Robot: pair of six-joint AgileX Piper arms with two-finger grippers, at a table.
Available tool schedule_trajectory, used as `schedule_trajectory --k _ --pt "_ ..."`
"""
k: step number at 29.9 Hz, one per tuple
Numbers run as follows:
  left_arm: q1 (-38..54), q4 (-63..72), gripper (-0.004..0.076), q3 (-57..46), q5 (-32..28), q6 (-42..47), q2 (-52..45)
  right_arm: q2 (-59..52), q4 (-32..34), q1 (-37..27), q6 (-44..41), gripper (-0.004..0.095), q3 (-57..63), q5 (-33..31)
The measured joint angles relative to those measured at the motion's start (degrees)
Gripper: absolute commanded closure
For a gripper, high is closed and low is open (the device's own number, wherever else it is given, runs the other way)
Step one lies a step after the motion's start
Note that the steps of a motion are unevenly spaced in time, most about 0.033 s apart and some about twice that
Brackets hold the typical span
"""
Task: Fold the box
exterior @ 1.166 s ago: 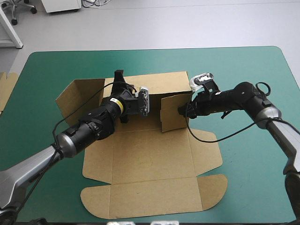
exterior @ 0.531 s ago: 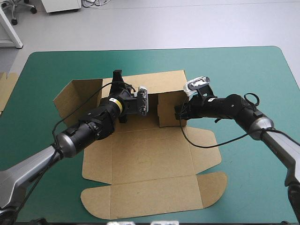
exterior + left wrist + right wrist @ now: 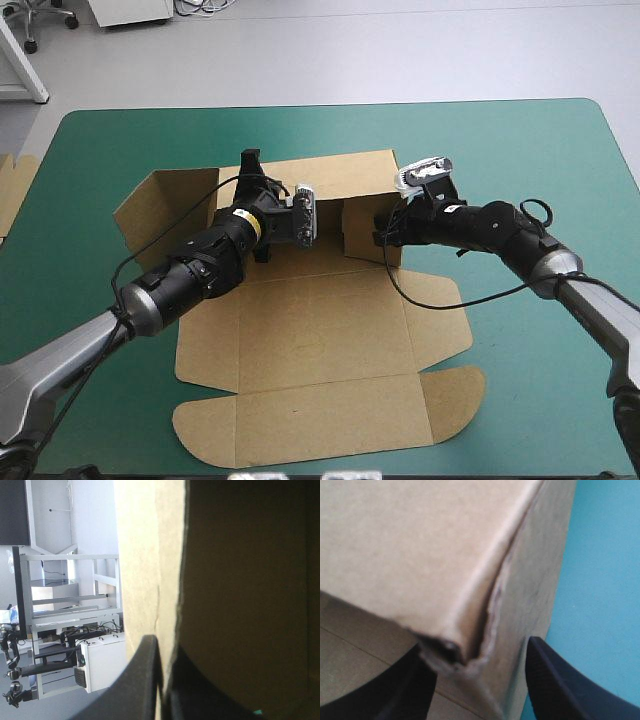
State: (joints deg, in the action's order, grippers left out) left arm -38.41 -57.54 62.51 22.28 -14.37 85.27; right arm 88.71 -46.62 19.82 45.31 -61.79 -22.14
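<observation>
The box (image 3: 435, 555) was blurry up close between the fingers of the right gripper (image 3: 477, 685). In the high view, their tips showed against its wall.

The table (image 3: 520, 150), fitted with a teal-green cover, is filling most of the frame. The brown box (image 3: 320, 340) is lying on it at centre, its lower panels resting flat and its upper walls standing raised. More board (image 3: 12, 190) is showing at the left edge.
</observation>
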Motion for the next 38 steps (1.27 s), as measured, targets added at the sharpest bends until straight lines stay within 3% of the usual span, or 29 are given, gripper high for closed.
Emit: schedule_trajectory --k 10,16,29,38 --pt "0.0 0.0 0.0734 0.0 0.0 0.5 0.0 0.7 -4.0 0.0 0.2 0.0427 0.0 -0.1" --pt "0.0 0.0 0.0734 0.0 0.0 0.7 0.0 2.1 -3.9 0.0 0.2 0.0615 0.0 0.6" --pt "0.1 -0.1 0.0734 0.0 0.1 1.1 0.0 2.4 -0.6 1.8 1.3 0.0923 0.0 5.0" --pt "0.1 -0.2 0.0734 0.0 0.7 1.1 0.0 2.5 0.4 2.5 1.2 0.0923 0.0 6.5"
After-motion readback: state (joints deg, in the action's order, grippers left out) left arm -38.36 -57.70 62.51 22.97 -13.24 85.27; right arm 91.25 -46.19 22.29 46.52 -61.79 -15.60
